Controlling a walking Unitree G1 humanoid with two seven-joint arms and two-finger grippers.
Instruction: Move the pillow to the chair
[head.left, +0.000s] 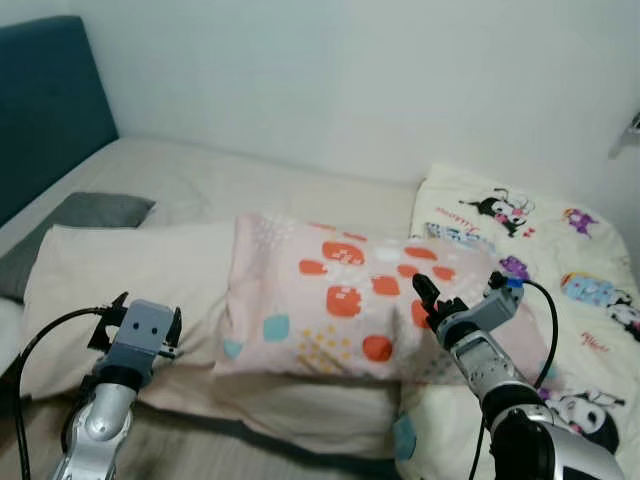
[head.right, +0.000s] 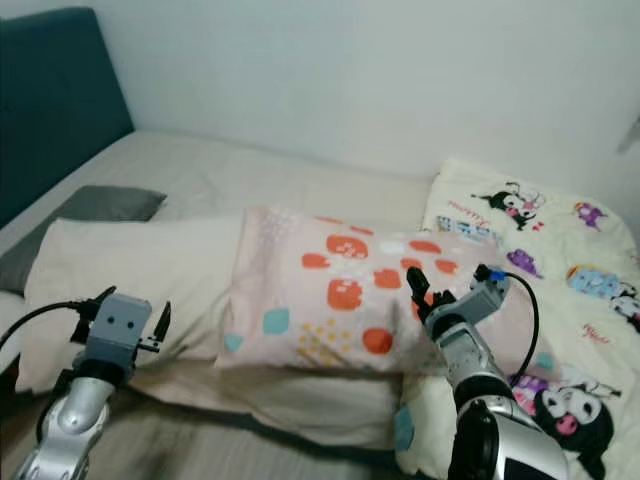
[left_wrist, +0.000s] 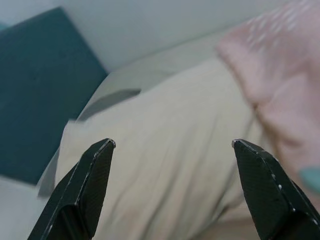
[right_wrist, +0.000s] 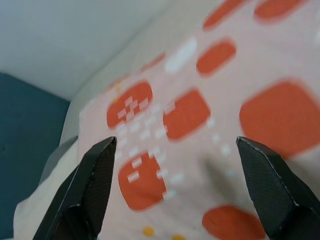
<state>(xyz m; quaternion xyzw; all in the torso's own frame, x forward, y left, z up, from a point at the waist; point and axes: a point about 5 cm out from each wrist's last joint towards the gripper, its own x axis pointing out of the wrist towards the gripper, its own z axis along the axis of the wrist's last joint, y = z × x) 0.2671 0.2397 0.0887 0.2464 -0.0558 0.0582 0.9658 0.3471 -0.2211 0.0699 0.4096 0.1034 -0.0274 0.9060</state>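
Note:
A pink pillow (head.left: 330, 300) with orange and teal patches lies across the front of the bed, resting partly on a larger cream pillow (head.left: 120, 275). My right gripper (head.left: 427, 292) hovers over the pink pillow's right end. In the right wrist view it is open (right_wrist: 176, 141), with the orange patches of the pillow (right_wrist: 190, 115) close beneath its fingers. My left gripper (head.left: 148, 312) is held low in front of the cream pillow, left of the pink one. It is open (left_wrist: 172, 144), with nothing between its fingers. It faces the cream pillow (left_wrist: 165, 165).
A teal headboard (head.left: 40, 100) stands at the far left with a grey pillow (head.left: 90, 212) near it. A cream blanket with cartoon prints (head.left: 540, 250) covers the bed's right side. A white wall (head.left: 380, 70) runs behind the bed.

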